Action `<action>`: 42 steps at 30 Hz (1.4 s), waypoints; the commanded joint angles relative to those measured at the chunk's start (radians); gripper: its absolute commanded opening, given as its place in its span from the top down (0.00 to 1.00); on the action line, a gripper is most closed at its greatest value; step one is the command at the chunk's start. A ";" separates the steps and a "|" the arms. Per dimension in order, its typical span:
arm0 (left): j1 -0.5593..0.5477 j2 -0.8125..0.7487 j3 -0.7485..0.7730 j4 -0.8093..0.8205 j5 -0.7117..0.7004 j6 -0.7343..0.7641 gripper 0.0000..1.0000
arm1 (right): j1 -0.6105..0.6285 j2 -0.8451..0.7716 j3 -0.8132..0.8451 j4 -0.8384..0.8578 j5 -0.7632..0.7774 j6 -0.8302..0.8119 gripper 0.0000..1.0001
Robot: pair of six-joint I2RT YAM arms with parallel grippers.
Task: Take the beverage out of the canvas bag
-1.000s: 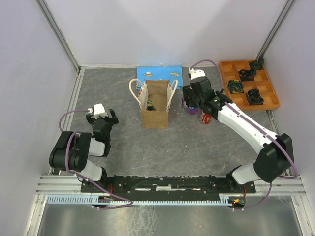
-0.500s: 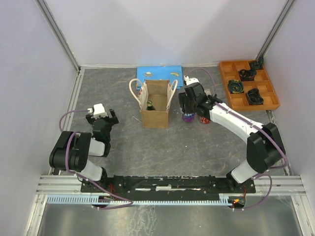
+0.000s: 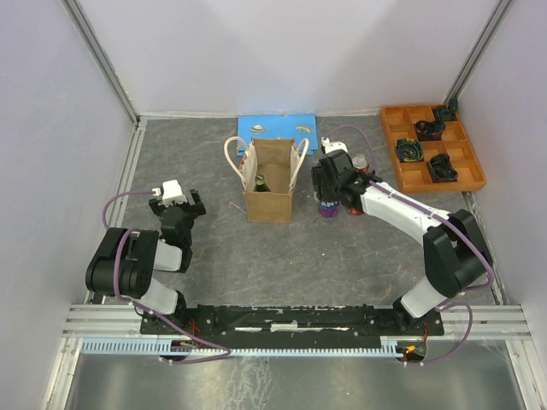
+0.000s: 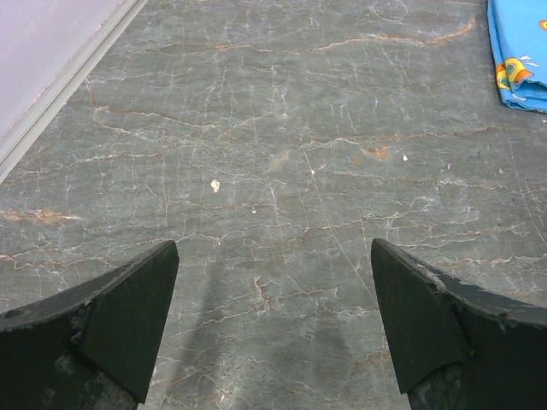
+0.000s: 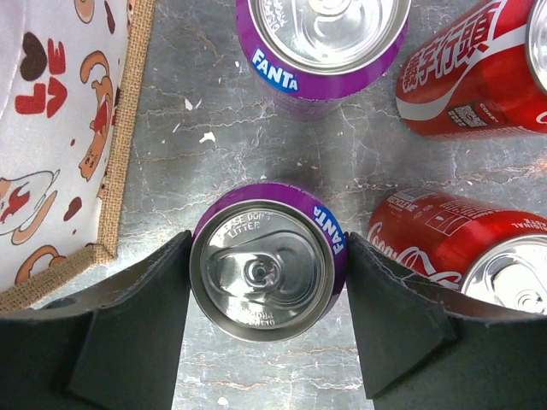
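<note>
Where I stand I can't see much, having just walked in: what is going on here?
The right end effector is closed on a purple Fanta can standing on the table beside the canvas bag, with another Fanta can and two red cans nearby. A green bottle sits inside the bag. The left end effector hangs open over the table, holding nothing.

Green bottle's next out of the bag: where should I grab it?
Take the bottle by its neck, straight down through the bag's open top. Only its top shows, walls hide the body, and rope handles flank the opening. The right claw, closed on a Fanta can, must release first.
</note>
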 commanded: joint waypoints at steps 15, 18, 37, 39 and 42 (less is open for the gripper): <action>-0.001 0.000 0.021 0.049 -0.021 0.036 0.01 | 0.002 -0.085 0.073 0.011 0.093 -0.030 0.01; -0.002 0.000 0.021 0.050 -0.022 0.036 0.01 | 0.005 -0.127 0.091 0.018 0.081 -0.047 0.01; -0.002 0.001 0.021 0.047 -0.020 0.036 0.01 | 0.115 -0.171 0.307 0.111 -0.285 -0.221 0.19; -0.002 0.000 0.021 0.048 -0.021 0.036 0.01 | 0.127 -0.127 0.337 0.105 -0.331 -0.220 0.23; -0.002 0.000 0.021 0.048 -0.021 0.036 0.01 | 0.145 -0.065 0.355 0.114 -0.384 -0.214 0.28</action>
